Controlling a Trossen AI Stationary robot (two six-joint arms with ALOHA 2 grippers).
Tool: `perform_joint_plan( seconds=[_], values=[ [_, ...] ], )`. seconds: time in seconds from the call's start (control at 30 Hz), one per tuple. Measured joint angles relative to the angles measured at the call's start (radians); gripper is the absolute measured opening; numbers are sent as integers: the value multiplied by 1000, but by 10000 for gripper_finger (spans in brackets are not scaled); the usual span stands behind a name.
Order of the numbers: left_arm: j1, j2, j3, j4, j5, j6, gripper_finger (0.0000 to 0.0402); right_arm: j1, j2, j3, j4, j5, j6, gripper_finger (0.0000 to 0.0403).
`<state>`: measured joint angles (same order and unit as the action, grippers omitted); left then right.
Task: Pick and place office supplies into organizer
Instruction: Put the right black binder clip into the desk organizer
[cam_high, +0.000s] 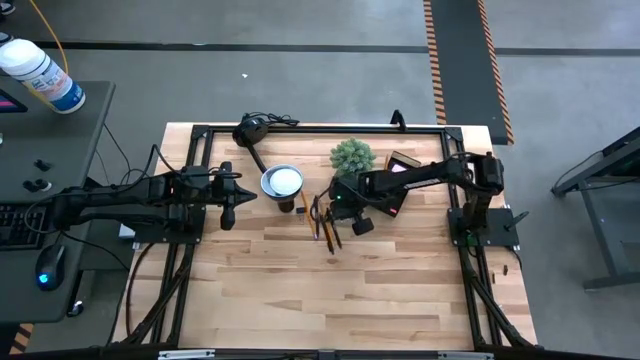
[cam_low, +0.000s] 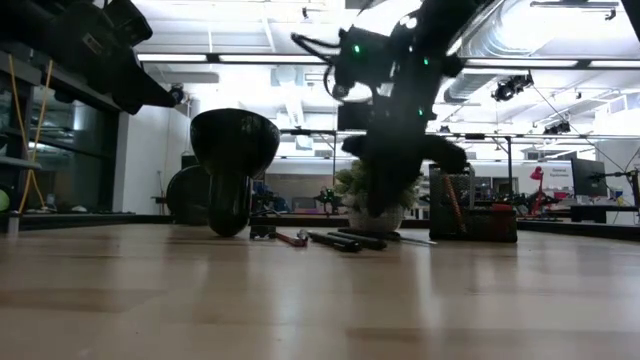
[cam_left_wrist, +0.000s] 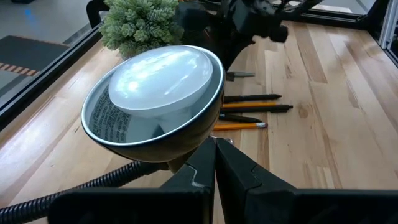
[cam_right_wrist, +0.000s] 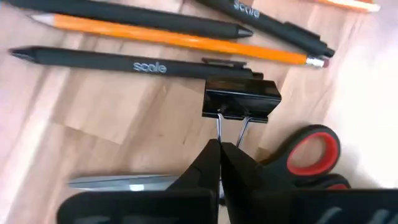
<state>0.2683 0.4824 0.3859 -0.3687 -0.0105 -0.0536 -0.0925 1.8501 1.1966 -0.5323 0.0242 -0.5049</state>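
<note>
- Right gripper (cam_right_wrist: 219, 148) fingers pinched together on the wire handles of a black binder clip (cam_right_wrist: 242, 99) — just off the table beside pens (cam_right_wrist: 130, 64) and red-handled scissors (cam_right_wrist: 309, 152).
- Organizer (cam_high: 403, 161) sits behind, near the plant (cam_high: 352, 156).
- Left gripper (cam_left_wrist: 215, 163) closed, empty, by the lamp (cam_left_wrist: 155, 99).

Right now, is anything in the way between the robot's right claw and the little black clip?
Nothing visible is. The right gripper is already shut on the wire handles of the black binder clip, which is held just off the table beside a black pen and the red-handled scissors.
</note>
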Motion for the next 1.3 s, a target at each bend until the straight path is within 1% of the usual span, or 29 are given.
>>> perform_joint_plan(
  seconds=[0.13, 0.33, 0.53, 0.67, 0.83, 0.9, 1.0, 1.07, 1.1, 1.2, 1.3],
  values=[
    [0, 0, 0, -1, 0, 0, 1, 31, -30, 71, -126, 8, 25, 0],
    [0, 0, 0, 0, 3, 0, 1, 88, -98, 154, -411, 80, 124, 0],
    [0, 0, 0, 0, 3, 0, 1, 129, -207, 122, -632, 220, 236, 0],
    [0, 0, 0, 0, 3, 0, 1, 128, -269, 72, -735, 240, 296, 0],
    [0, 0, 0, 0, 3, 0, 1, 120, -319, -38, -764, 255, 252, 0],
    [0, 0, 0, 0, 3, 0, 1, 115, -323, -88, -764, 306, 209, 0],
    [0, 0, 0, 0, 3, 0, 1, 111, -323, -154, -735, 445, 137, 0],
    [0, 0, 0, 0, 3, 0, 1, 110, -321, -197, -698, 510, 89, 0],
    [0, 0, 0, 0, 3, 0, 1, 106, -321, -219, -676, 530, 68, 0],
    [0, 0, 0, 0, 3, 0, 1, 94, -320, -278, -630, 543, 25, 0],
    [0, 0, 0, 0, 3, 0, 1, 85, -319, -326, -578, 594, -1, 0]
  ],
)
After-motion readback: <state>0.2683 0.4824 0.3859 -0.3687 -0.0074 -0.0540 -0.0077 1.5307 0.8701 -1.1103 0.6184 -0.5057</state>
